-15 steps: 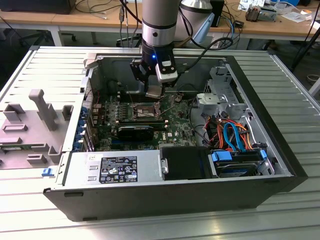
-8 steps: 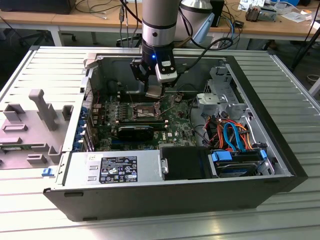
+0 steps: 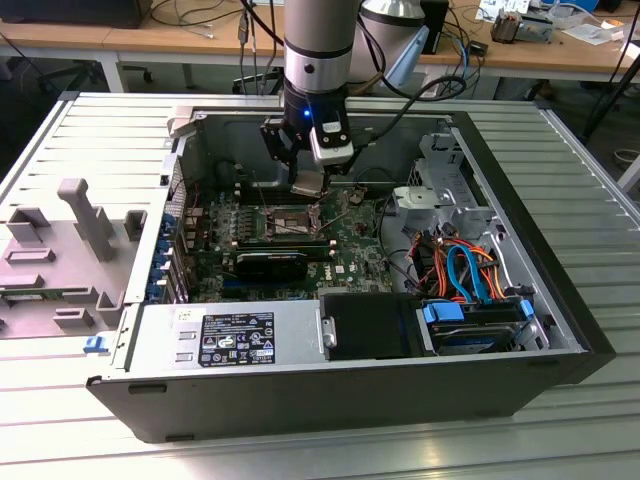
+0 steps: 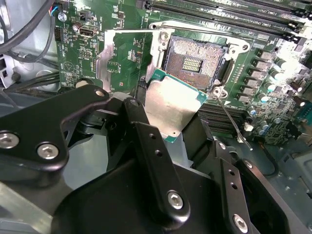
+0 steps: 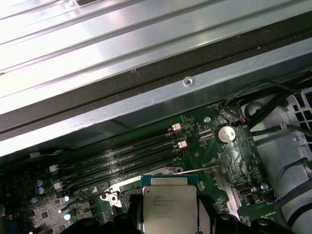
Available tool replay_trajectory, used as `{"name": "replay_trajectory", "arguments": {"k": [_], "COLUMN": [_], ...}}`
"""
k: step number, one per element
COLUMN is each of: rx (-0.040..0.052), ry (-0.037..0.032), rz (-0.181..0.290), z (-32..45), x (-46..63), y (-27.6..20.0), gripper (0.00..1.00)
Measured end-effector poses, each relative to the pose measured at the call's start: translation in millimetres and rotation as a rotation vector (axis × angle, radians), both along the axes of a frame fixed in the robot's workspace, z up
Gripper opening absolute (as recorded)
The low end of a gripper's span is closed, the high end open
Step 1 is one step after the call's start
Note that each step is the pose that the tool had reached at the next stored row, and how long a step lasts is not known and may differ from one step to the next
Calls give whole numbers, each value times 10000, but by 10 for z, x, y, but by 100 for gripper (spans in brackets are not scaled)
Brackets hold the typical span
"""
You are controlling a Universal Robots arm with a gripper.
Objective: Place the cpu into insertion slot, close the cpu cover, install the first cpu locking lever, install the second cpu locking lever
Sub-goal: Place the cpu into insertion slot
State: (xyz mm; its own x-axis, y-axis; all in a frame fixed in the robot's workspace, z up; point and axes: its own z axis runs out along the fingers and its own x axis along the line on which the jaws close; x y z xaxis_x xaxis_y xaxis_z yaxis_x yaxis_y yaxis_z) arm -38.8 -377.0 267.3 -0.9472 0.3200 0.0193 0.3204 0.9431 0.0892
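My gripper is shut on the cpu, a flat square chip with a silver-grey top and green edge, held between two black fingers. In the first wrist view the cpu shows its printed metal lid. The chip hangs tilted just above the insertion slot, whose dark pin field lies bare inside a silvery rim. The cpu cover stands swung open beside the slot, green board showing through its window. A thin locking lever juts out unlatched from the slot's corner. In the exterior view the slot sits right below the gripper.
The green motherboard lies in an open computer case on a slatted metal table. Long memory slots run beside the socket. A power supply, drive bay and orange and blue cables fill the near side. Grey fixtures stand at the exterior view's left.
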Motion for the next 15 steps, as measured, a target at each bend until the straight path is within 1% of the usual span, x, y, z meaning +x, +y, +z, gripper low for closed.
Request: {"name": "replay_trajectory", "arguments": {"k": [15], "rx": [0], "ry": [0], "rz": [-214], "z": [-1], "x": [0], "y": [0], "gripper": [54]}}
